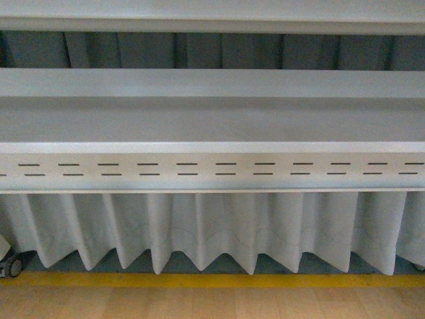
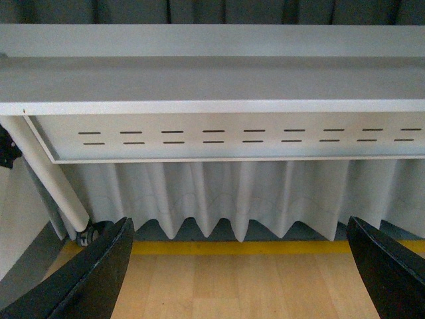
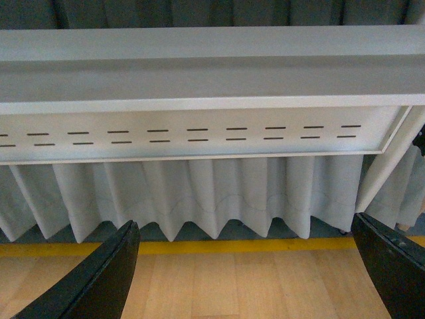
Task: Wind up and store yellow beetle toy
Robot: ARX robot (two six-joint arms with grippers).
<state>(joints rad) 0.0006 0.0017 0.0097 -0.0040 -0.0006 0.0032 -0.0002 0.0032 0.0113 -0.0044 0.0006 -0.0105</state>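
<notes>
Toy: you have no sight of the yellow beetle toy in any of the three views, so you cannot tell where it is.

Table (image 1: 212, 123): in your front view a pale grey top runs edge to edge across the upper half, and nothing rests on the part you see.

Panel (image 1: 212, 169): a white strip under the table's front edge, at 6 o'clock from the top, with two rows of short dark slots.

Curtain (image 1: 212, 229): white pleated cloth hangs below the panel; its zigzag hem ends just above the floor.

Stripe (image 1: 212, 280): a yellow line on the floor, at 6 o'clock from the hem.

Floor (image 1: 212, 304): light wood planks along the lower edge of your front view.

Leg (image 2: 50, 174): in your left wrist view a white tube slants down to a dark caster (image 2: 85, 235) by the stripe.

Left gripper (image 2: 242, 279): you see two black fingers (image 2: 93, 279) at the lower corners of its wrist view, spread wide apart, with only floor between them; it holds nothing.

Right gripper (image 3: 249, 279): the same picture in its wrist view, black fingers (image 3: 99, 279) far apart over bare floor, jaws wide and empty.

Arms: neither one shows in your front view.
</notes>
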